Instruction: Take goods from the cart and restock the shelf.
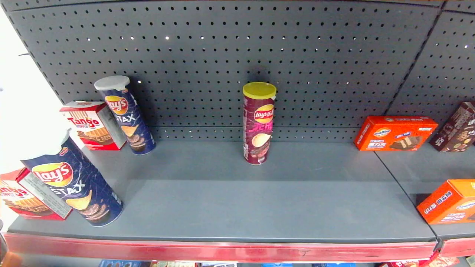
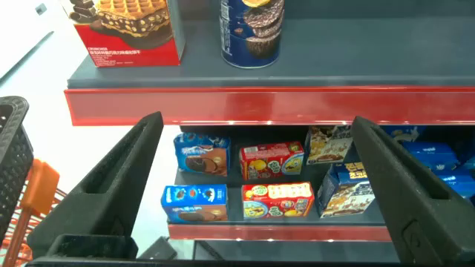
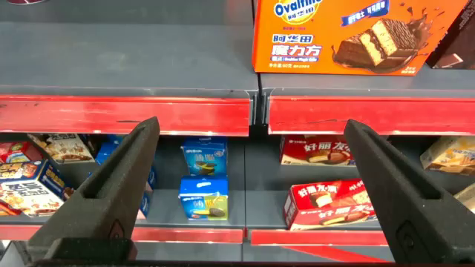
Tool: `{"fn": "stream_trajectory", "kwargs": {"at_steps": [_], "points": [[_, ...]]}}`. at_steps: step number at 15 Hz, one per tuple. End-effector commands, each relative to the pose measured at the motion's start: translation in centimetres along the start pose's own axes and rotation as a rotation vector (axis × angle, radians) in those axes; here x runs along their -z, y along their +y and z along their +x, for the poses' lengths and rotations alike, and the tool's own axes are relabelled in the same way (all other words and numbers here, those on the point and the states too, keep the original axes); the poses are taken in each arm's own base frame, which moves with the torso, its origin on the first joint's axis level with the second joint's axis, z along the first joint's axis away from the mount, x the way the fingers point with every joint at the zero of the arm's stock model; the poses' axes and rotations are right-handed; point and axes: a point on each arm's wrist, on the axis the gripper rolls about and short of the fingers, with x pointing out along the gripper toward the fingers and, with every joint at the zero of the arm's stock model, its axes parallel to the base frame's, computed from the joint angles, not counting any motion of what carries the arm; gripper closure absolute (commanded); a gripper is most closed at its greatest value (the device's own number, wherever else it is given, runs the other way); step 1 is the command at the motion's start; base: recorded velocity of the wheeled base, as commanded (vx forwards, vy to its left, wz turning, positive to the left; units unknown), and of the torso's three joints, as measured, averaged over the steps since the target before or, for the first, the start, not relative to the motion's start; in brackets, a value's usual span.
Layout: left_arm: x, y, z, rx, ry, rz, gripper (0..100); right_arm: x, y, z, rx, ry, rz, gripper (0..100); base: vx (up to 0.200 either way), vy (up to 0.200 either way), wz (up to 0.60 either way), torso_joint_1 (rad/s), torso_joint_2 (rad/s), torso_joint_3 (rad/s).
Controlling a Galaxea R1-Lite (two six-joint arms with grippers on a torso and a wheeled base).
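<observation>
Jaws on both arms were wide open, holding nothing, facing the shelf [image 1: 222, 200]; a sloppy reach could've tipped that tall maroon chip can [image 1: 259, 124].

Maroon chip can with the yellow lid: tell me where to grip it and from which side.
Probably mid-body on the maroon can, below the yellow lid, coming from the front, one jaw on each side: it stands upright, bare shelf flanks it, and the pegboard blocks the back.
</observation>
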Motion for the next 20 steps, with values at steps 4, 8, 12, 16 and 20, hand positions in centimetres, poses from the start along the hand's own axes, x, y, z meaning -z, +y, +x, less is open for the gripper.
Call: {"fn": "stream_trajectory", "kwargs": {"at_steps": [4, 8, 12, 16, 20], "points": [[-0.01, 0.00, 0.01, 0.000, 0.001, 0.000, 0, 0.01, 0.00, 0.00, -0.001, 0.001, 0.001, 0, 0.000, 0.000, 0.45, 0.001, 0.00, 0.003], [-0.01, 0.00, 0.01, 0.000, 0.001, 0.000, 0, 0.01, 0.00, 0.00, 0.001, 0.001, 0.001, 0, 0.000, 0.000, 0.60, 0.011, 0.01, -0.001], [-0.01, 0.00, 0.01, 0.001, 0.001, 0.000, 0, 0.01, 0.00, 0.00, 0.001, 0.001, 0.001, 0, 0.000, 0.000, 0.60, 0.005, 0.00, 0.004], [-0.01, 0.00, 0.01, 0.001, 0.001, 0.000, 0, -0.01, 0.00, 0.00, 0.003, -0.001, 0.001, 0, 0.000, 0.000, 0.30, 0.005, 0.00, 0.004], [-0.01, -0.01, 0.01, 0.004, 0.001, 0.003, 0, -0.01, 0.00, 0.00, 0.003, -0.001, 0.001, 0, 0.000, 0.000, 0.00, 0.000, 0.00, 0.000]]}}
